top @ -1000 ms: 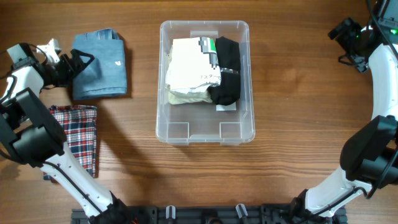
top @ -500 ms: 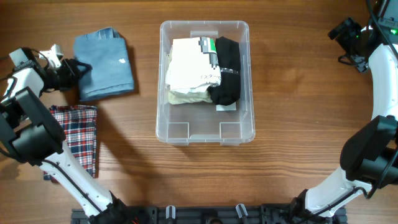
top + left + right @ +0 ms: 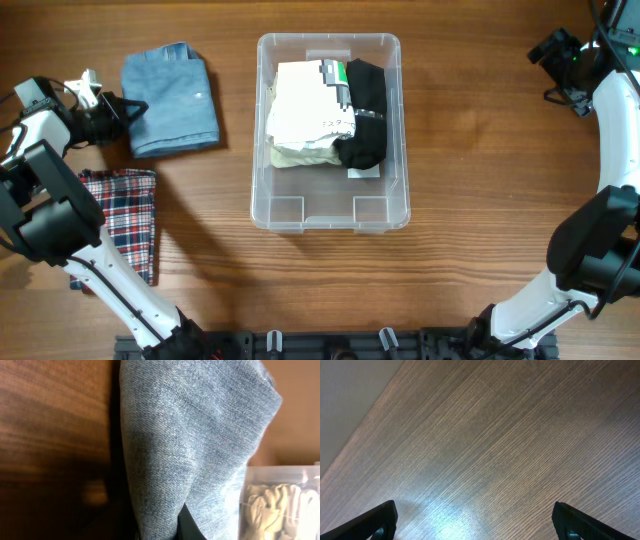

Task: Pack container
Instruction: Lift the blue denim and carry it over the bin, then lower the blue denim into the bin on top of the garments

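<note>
The container (image 3: pixel 262 130) is a clear plastic tub at the table's middle, holding a white garment (image 3: pixel 305 110), a black garment (image 3: pixel 366 110) and a cream cloth (image 3: pixel 298 155). A folded blue denim garment (image 3: pixel 172 90) lies to its left. My left gripper (image 3: pixel 127 111) is shut on the denim's left edge. In the left wrist view the denim (image 3: pixel 190 435) fills the middle of the frame and runs down between my jaws (image 3: pixel 157 532), with the container's corner (image 3: pixel 280 472) at the right. My right gripper (image 3: pixel 480 520) stands open over bare wood at the far right of the table.
A folded red plaid cloth (image 3: pixel 125 220) lies on the table at the left, below the denim. The front third of the container's floor (image 3: pixel 330 205) is bare. The right arm's links (image 3: pixel 615 150) run along the right edge.
My left gripper has shut on the denim's left edge, and the denim has slid a little right and turned slightly. The right arm has not moved.
</note>
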